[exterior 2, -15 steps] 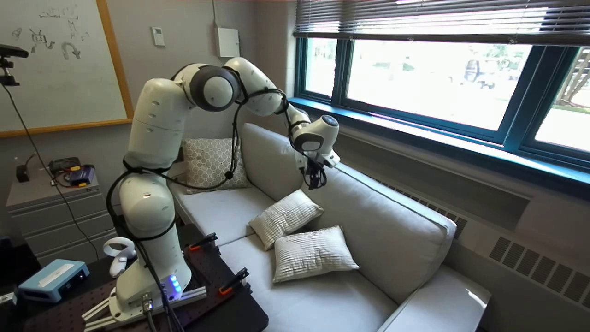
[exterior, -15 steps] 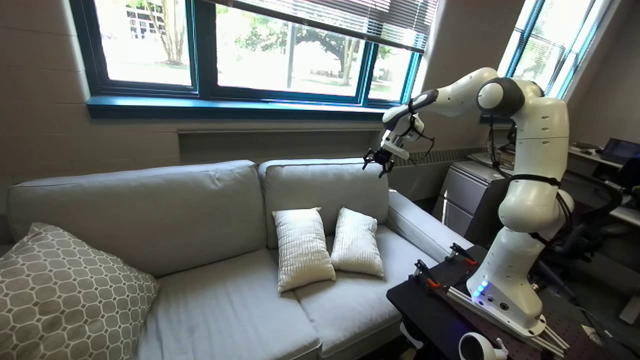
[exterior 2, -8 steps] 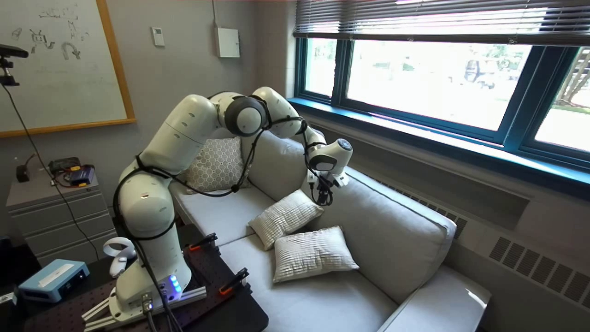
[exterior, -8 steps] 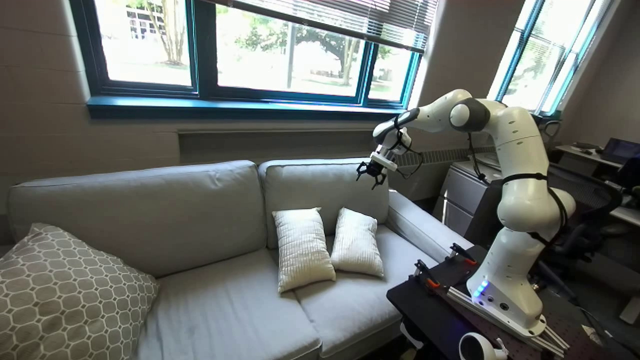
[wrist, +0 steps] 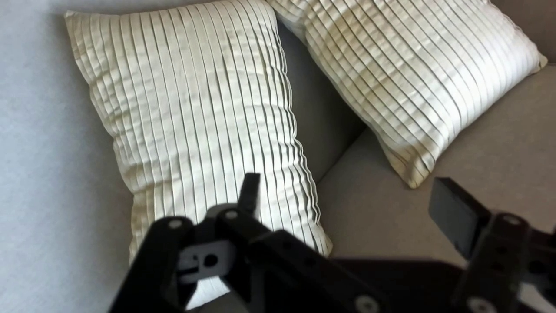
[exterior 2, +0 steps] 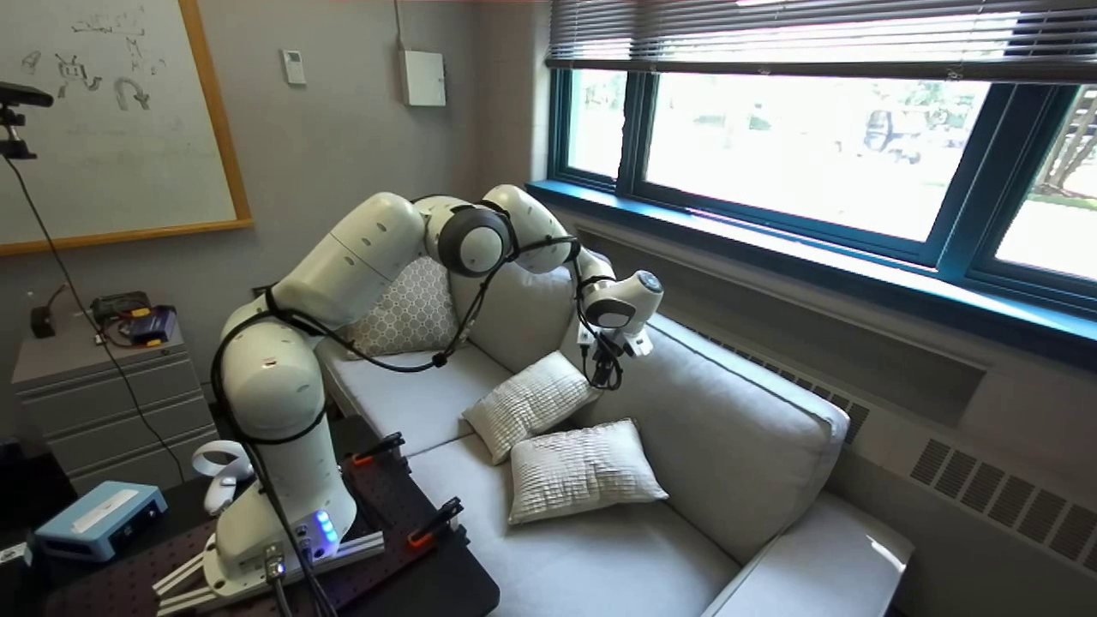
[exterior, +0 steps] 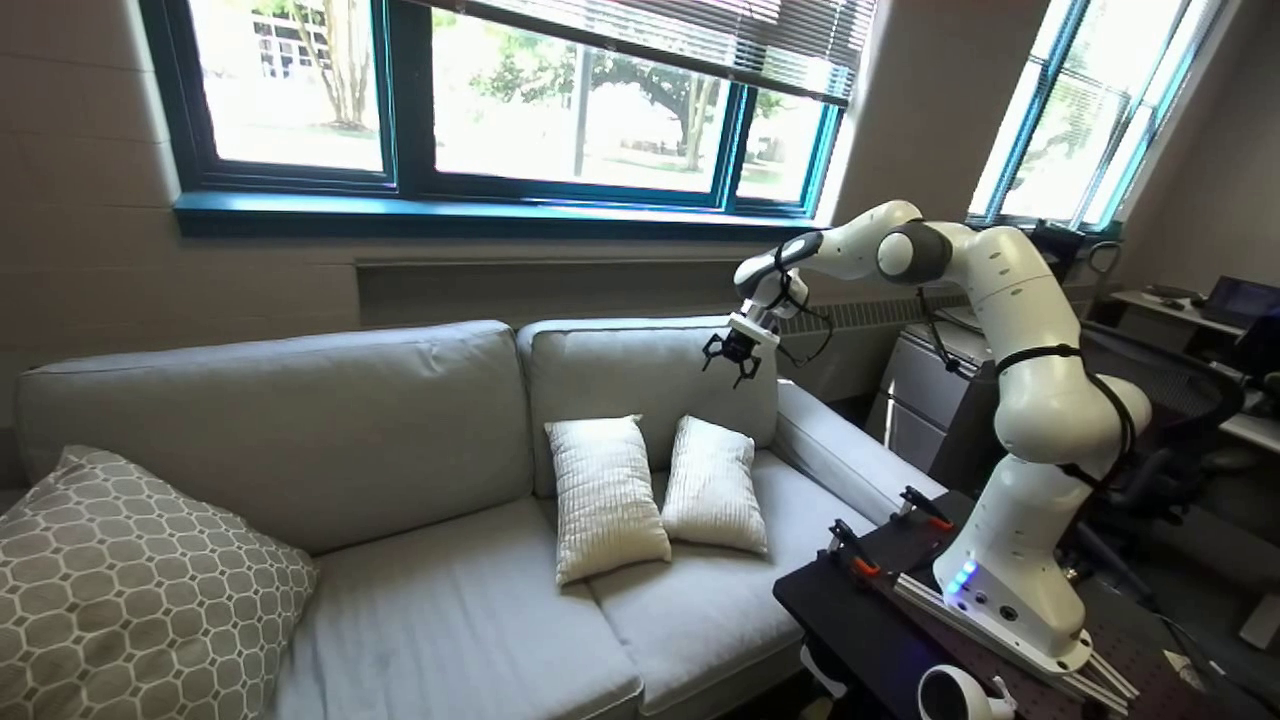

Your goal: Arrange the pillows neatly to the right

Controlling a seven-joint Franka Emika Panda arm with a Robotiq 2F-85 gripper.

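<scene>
Two cream-white pleated pillows lie on the right-hand seat area of the sofa in both exterior views. The pillow nearer the sofa arm [exterior: 713,488] leans at an angle and also shows in an exterior view [exterior 2: 584,473]. The pillow farther from that arm [exterior: 603,505] lies close beside it and also shows in an exterior view [exterior 2: 531,403]. My gripper [exterior: 724,374] is open and empty, raised above the pillows before the sofa back; it also shows in an exterior view [exterior 2: 605,377]. In the wrist view, the open fingers [wrist: 349,191] stand before one pillow [wrist: 195,108]; the other pillow [wrist: 412,65] is upper right.
A larger beige lattice pillow [exterior: 150,590] lies at the sofa's far end. The sofa back cushion [exterior: 650,380] stands behind the pillows, and the sofa arm [exterior: 850,450] is at the right. The black robot table with orange-tipped clamps [exterior: 855,550] stands before the sofa.
The arm has reached forward and lowered, bringing my open gripper down and slightly left in an exterior view, closer to the pillows. The pillows have not moved.
</scene>
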